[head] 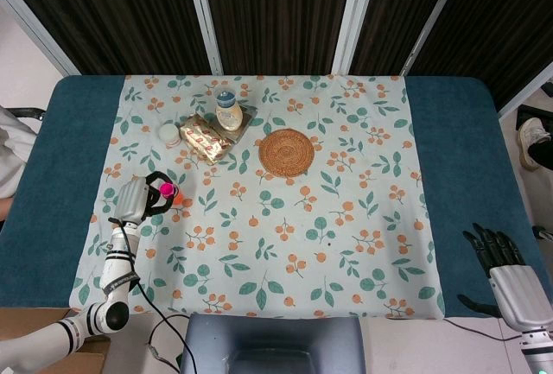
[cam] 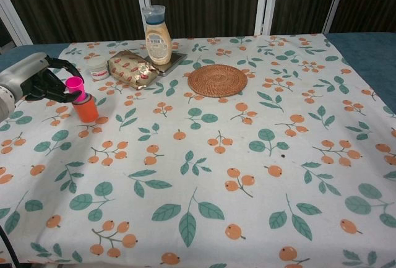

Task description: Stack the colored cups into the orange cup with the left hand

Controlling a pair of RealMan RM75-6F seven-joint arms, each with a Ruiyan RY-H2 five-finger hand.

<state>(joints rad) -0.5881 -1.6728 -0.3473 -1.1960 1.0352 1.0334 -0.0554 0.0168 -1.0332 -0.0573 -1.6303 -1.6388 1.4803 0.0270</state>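
The orange cup [cam: 87, 110] stands upright on the flowered cloth at the left; in the head view the orange cup [head: 174, 193] shows only as a sliver. My left hand [cam: 44, 85] holds a pink cup [cam: 76, 88] right over its mouth, and its base seems to be going in. In the head view my left hand [head: 143, 199] and the pink cup [head: 166, 189] cover most of the orange one. The blue cup inside is hidden. My right hand [head: 498, 253] hangs off the table's right front corner, fingers apart, holding nothing.
Behind the cups stand a small white jar [cam: 97, 68], a foil snack packet [cam: 133, 68] and a sauce bottle [cam: 157, 36] on a dark tray. A woven round mat [cam: 217, 80] lies at mid-table.
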